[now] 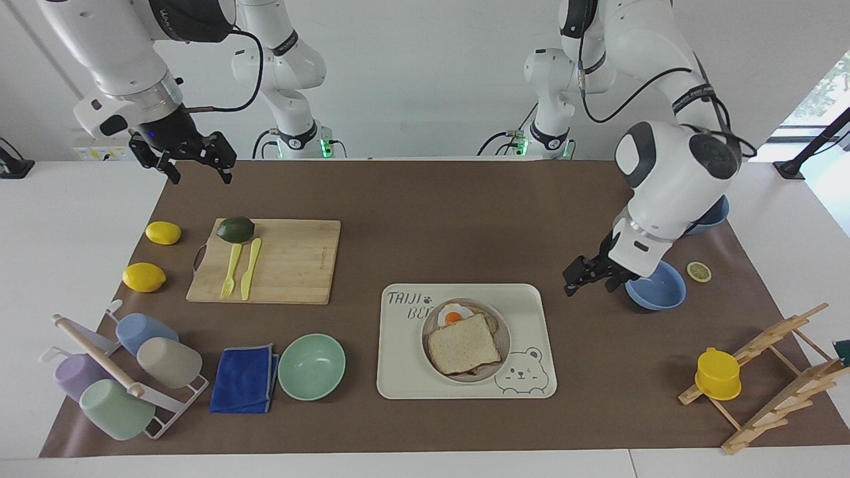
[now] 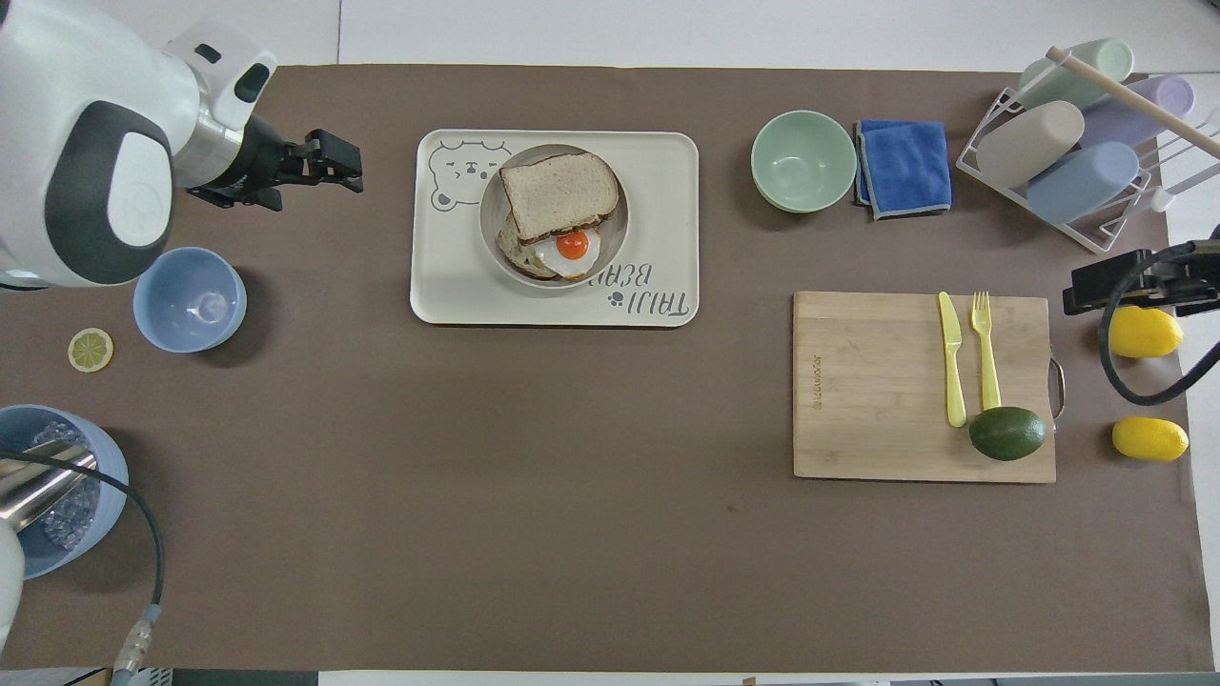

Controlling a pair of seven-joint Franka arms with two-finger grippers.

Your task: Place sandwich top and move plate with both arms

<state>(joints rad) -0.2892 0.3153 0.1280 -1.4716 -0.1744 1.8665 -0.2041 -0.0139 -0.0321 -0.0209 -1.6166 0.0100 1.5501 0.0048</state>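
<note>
White bread slice [image 1: 463, 342] on plate [image 1: 498, 364], overhanging egg; left gripper [image 1: 586, 277] open, empty, clear of tray [image 1: 531, 378]

The table [image 1: 80, 219] carries a brown mat [image 1: 425, 219] holding tray [image 1: 398, 372], cutting board [image 1: 292, 259] and bowls [image 1: 312, 366].

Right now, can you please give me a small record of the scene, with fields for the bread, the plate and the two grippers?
sandwich top: on the egg toast, egg partly uncovered
plate: on the bear tray
left gripper: open, raised, empty, beside the blue bowl
right gripper: open, empty, waits near the cutting board
</note>
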